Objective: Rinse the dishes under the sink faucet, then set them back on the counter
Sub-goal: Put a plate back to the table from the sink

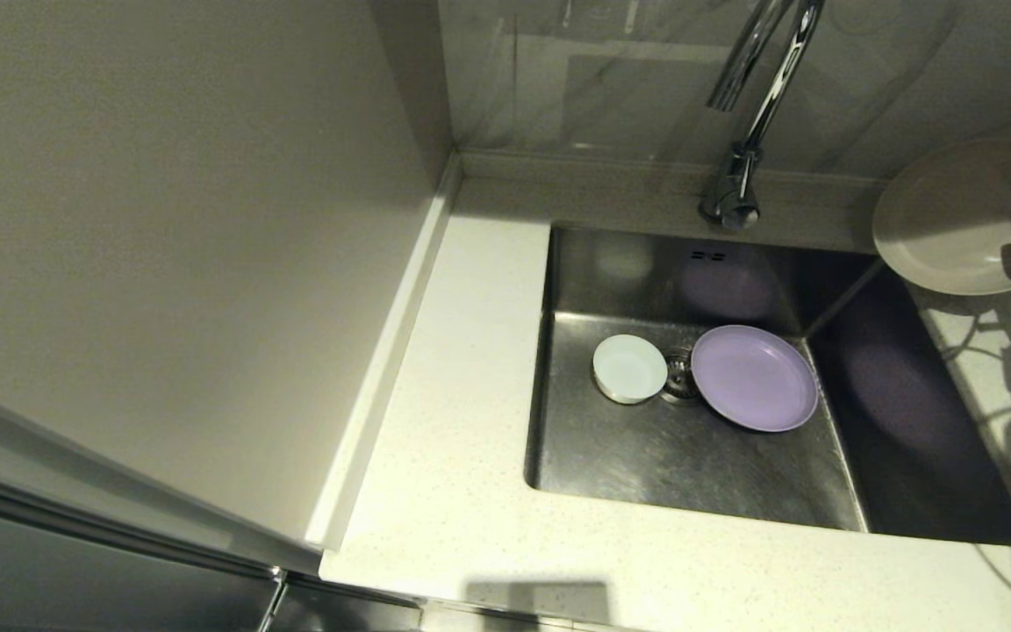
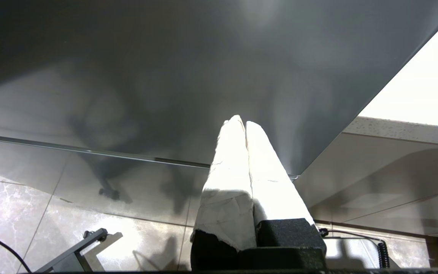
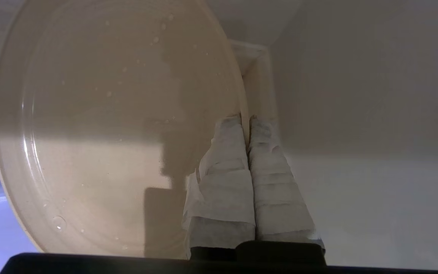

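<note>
The worktop (image 1: 462, 491) fills the lower middle of the head view, wrapping round the sink (image 1: 646, 474), which takes up the centre and lower right. The faucet (image 1: 747, 114) rises at the upper middle behind the basin, its spout curving out of the top of the frame.

Three dishes are in play. The beige plate (image 1: 953, 215) hangs at the upper right edge of the frame, over the sink's far right corner and the worktop beside it, tilted, with droplets showing on its face in the right wrist view. The right tool (image 3: 248, 120) is clamped narrow on its rim, one pad on each face. The purple plate (image 1: 756, 377) lies flat on the basin floor right of centre, partly over the drain (image 1: 679, 376); the white bowl (image 1: 629, 369) sits just left of the drain.

Judging by the wet face and the place it hangs, the beige plate looks rinsed and on its way to the worktop at the right. The next move would call for lowering it flat onto the stone without letting the thin rim slip from the pinch, then freeing it. Two dishes remain in the basin.

The left tool (image 2: 245, 123) is parked low beside a grey cabinet panel (image 2: 165, 76), its pads pressed together on nothing. Little stands in the way at the right; the faucet stays well clear to the plate's left.
</note>
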Controlling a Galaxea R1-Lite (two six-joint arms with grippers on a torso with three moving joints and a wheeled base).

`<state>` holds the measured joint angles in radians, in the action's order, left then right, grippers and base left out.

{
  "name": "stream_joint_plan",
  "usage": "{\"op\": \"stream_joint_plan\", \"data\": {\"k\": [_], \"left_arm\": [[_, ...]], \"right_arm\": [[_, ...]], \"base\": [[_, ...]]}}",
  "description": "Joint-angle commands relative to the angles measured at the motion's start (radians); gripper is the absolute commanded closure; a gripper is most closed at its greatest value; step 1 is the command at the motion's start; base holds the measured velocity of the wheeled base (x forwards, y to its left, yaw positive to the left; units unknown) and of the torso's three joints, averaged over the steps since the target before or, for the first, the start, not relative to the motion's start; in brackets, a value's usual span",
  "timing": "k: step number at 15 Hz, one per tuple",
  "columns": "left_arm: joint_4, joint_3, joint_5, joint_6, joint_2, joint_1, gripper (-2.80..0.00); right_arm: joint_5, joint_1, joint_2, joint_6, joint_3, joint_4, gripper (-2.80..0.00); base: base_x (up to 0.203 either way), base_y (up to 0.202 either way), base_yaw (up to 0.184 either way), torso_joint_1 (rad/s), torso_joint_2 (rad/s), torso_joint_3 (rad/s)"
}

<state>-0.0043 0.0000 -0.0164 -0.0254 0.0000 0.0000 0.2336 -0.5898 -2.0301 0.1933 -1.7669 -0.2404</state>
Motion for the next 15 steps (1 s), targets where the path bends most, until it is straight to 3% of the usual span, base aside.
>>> {"op": "stream_joint_plan", "data": {"k": [1, 14, 15], "left_arm": [[0.0, 0.0, 0.0, -0.001, -0.003, -0.001, 0.0], [0.0, 0.0, 0.0, 0.0, -0.003, -0.001, 0.0], [0.0, 0.0, 0.0, -0.001, -0.003, 0.0, 0.0]], "right_arm": [[0.001, -0.01, -0.065, 0.026, -0.059, -0.001, 0.0], [0.0, -0.007, -0.197, 0.072, -0.187, 0.004, 0.0], [0.0, -0.007, -0.22, 0.072, -0.213, 0.011, -0.68]], "base": [[0.0, 0.0, 0.0, 0.0, 0.0, 0.0], [0.0, 0.0, 0.0, 0.0, 0.0, 0.0], [0.0, 0.0, 0.0, 0.0, 0.0, 0.0]]}}
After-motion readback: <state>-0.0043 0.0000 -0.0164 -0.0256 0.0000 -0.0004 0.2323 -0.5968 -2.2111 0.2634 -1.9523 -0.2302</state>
